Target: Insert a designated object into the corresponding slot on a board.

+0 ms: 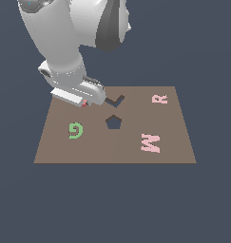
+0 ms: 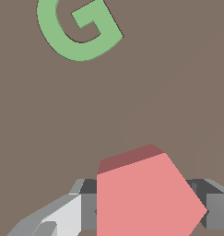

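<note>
From my wrist camera, the nearest thing is the red pentagon block (image 2: 143, 196), filling the close part of the picture with a grey finger (image 2: 62, 214) pressed to one side and the other finger (image 2: 214, 207) to the opposite side, so I read the gripper (image 2: 145, 203) as clamped on the block. Beyond it lies bare brown board (image 2: 62, 115), and further off on that surface the green G (image 2: 79, 27). In the exterior view the board (image 1: 174, 147) lies flat on the dark floor, and taking its centre as the clock's hub, the pink W (image 1: 150, 142) sits nearest me at about 4 o'clock, and the green G (image 1: 75, 130) at about 8 o'clock. The pentagon slot (image 1: 113, 122), a dark cut-out, is almost on the hub itself and I see nothing in it. Further back, the dark L-shaped cut-out (image 1: 116, 101) is at about 12 o'clock, also with nothing in it, and the pink R (image 1: 159, 98) at about 2 o'clock. The gripper (image 1: 85, 103) hangs over the board at about 10 o'clock, low to the surface, and only a sliver of the red block (image 1: 83, 103) shows beneath it. The block is apart from the slot, beside the L-shaped cut-out on the exterior view's left.
</note>
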